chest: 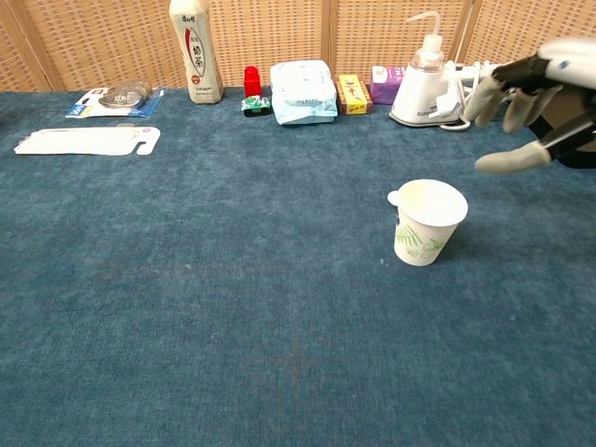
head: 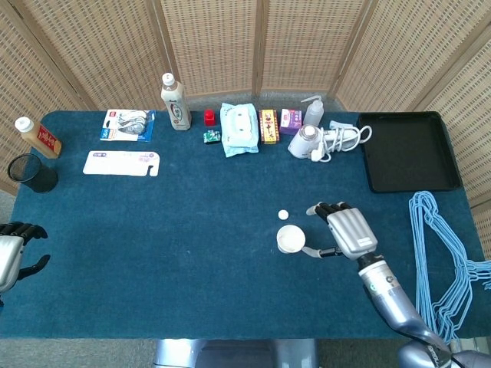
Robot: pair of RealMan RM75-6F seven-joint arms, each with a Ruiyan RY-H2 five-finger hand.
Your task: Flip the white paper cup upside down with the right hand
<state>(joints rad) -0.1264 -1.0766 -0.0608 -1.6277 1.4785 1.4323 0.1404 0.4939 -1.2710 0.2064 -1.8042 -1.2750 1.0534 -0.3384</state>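
The white paper cup [head: 291,239] [chest: 427,223] with a green leaf print stands upright, mouth up, on the blue table. My right hand [head: 343,230] [chest: 534,101] hovers just to the cup's right with fingers spread, holding nothing and not touching the cup. Its thumb reaches toward the cup's rim. My left hand [head: 14,249] sits at the table's left edge, only partly seen, fingers curled.
A small white disc [head: 283,215] lies just behind the cup. Along the back stand a bottle [head: 176,103], wipes pack [head: 238,129], small boxes and a spray bottle [head: 311,115]. A black tray [head: 406,150] is at the right; blue hangers [head: 443,253] lie beside my right arm.
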